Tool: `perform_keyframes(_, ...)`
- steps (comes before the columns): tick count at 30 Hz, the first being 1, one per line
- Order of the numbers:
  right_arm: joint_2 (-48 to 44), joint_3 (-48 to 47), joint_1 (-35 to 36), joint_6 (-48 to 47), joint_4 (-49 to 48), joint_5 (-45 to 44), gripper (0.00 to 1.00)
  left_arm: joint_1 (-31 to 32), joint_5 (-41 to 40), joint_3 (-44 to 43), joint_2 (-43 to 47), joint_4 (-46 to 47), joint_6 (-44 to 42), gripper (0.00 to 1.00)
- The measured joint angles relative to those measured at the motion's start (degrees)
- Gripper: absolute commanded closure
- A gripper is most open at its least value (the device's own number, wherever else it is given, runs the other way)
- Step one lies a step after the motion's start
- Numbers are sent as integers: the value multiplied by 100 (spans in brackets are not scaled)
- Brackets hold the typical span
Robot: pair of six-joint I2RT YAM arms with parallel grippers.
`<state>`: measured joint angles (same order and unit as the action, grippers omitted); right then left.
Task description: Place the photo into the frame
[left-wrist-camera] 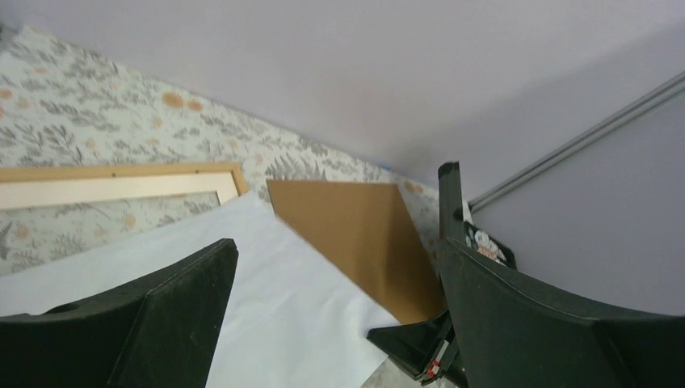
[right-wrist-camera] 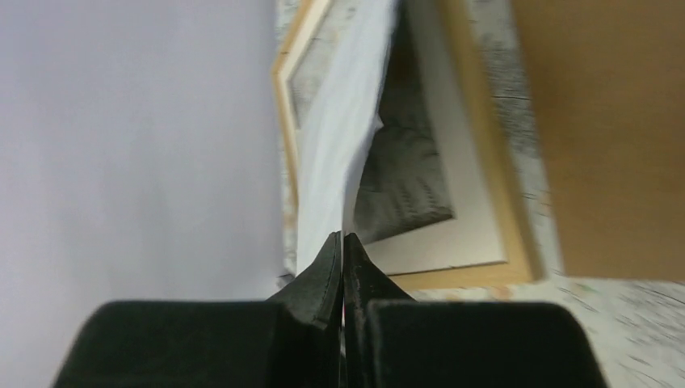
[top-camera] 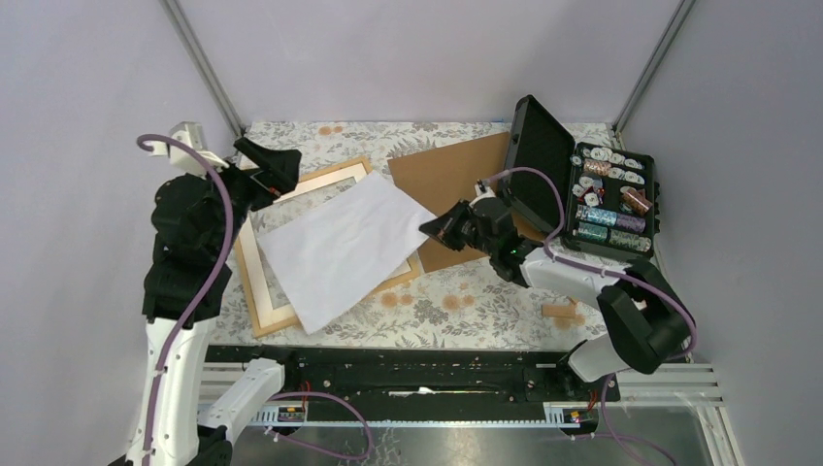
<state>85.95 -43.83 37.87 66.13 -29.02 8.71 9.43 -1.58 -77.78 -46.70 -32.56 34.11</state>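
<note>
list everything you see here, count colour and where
photo: 1, white side up, across the frame
frame: 1, light wood, left of centre
mat: 1, cream, inside the frame
board: 1, brown, far centre
case: 1, black, open, far right
chips: many, mixed colours, in the case
wood bits: count unclear, tan, near right
tablecloth: 1, floral, under everything
left tool: 1, black, open, over the frame's far left corner
right tool: 1, black, shut on the photo's right corner

The photo (top-camera: 340, 248) shows white, the frame (top-camera: 325, 176) pale wood, the cloth (top-camera: 456, 306) floral.
</note>
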Motion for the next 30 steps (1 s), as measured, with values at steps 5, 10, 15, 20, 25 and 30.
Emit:
perform_keyframes(5, -544, 313, -2, -509, 894, -424, 90, 0, 282, 446, -28, 24, 68, 1)
perform_keyframes(10, -726, 728, -4, -940, 1019, -372, 65, 0, 535, 979, -31, 236, 166, 1)
perform_keyframes(15, 103, 647, -55, -1543, 688, 474, 27, 0, 765, 1322, -197, 275, 284, 1)
perform_keyframes(20, 684, 177, -275, -2253, 1104, 1224, 14, 0, 831, 1370, -236, 293, 299, 1)
perform_keyframes(25, 1180, -647, -533, -2848, 1578, 1698, 18, 0, 850, 1445, -160, 407, 297, 1)
perform_keyframes(30, 1985, -1502, -822, -3298, 1893, 2293, 41, 0, 852, 1550, -146, 398, 275, 1)
